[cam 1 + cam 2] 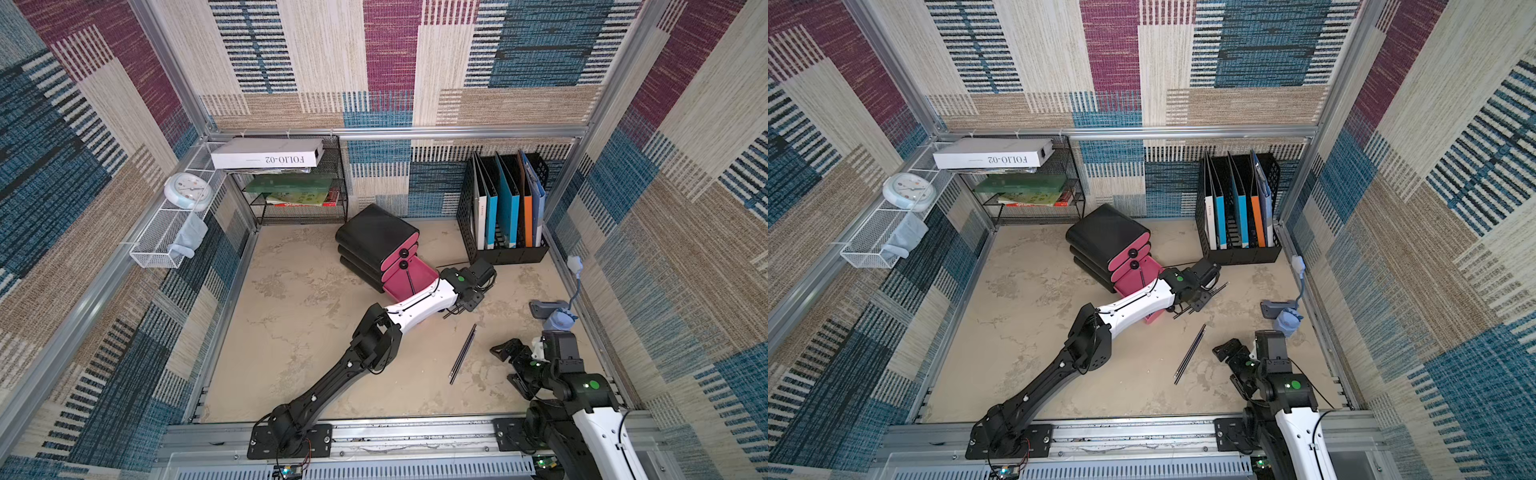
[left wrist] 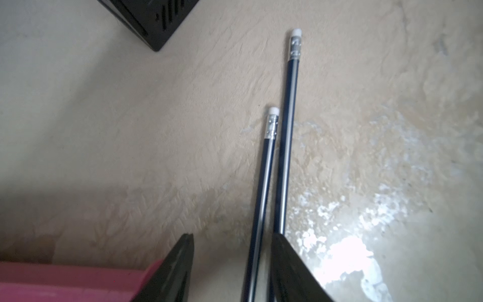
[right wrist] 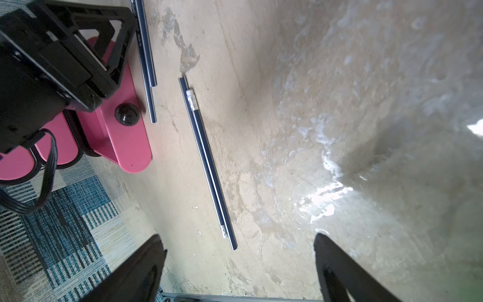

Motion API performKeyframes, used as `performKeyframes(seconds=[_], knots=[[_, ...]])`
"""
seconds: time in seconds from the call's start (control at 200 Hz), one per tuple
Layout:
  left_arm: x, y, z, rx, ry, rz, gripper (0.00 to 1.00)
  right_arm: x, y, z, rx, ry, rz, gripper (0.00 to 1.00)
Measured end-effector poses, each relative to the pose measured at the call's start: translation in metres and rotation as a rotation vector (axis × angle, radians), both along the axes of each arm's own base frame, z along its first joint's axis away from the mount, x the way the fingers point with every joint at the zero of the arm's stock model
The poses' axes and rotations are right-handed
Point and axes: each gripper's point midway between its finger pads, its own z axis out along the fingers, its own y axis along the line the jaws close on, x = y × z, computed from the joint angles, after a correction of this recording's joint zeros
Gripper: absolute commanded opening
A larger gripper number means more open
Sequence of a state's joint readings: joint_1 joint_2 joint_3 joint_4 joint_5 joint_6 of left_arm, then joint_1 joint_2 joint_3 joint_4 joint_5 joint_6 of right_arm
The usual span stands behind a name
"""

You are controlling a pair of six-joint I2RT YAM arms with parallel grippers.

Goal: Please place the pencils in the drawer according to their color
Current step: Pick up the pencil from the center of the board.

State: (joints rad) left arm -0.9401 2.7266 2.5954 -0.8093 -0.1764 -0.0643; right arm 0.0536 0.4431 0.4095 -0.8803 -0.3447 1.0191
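Note:
The black drawer unit [image 1: 376, 239] with pink fronts stands mid-table, its bottom pink drawer [image 1: 417, 279] pulled out. My left gripper [image 1: 469, 301] hangs low just right of that drawer, over two dark navy pencils [image 1: 1219, 288] lying on the table. In the left wrist view the gripper [image 2: 232, 236] is open: one white-capped pencil [image 2: 261, 196] runs between the fingers near one pad, and the other pencil [image 2: 287, 130] passes under that finger. Two more dark pencils [image 1: 463, 353] lie side by side nearer the front. My right gripper [image 1: 513, 361] stands open and empty beside them [image 3: 209, 162].
A black file holder [image 1: 505, 208] with folders stands at the back right. A wire rack [image 1: 299, 187] with books is at the back left, and a white mesh basket [image 1: 166, 237] with a clock runs along the left wall. A blue-grey gadget [image 1: 555, 316] lies by the right wall.

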Motion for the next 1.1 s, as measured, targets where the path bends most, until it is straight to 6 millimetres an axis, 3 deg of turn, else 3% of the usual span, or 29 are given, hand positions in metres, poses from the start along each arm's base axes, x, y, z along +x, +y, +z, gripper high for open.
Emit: performKeyframes(seconds=[0.411,0.656,1.102], knots=[[0.002,0.004,-0.009,0.013,0.010,0.006,0.44,0.001,0.000,0.000,0.000,0.000,0.000,0.93],[0.000,-0.005,-0.013,-0.020,0.009,0.001,0.38,0.002,0.000,0.000,0.000,-0.006,0.000,0.93],[-0.008,-0.014,-0.017,-0.043,0.006,-0.003,0.19,0.004,0.000,0.003,0.002,-0.016,0.000,0.93]])
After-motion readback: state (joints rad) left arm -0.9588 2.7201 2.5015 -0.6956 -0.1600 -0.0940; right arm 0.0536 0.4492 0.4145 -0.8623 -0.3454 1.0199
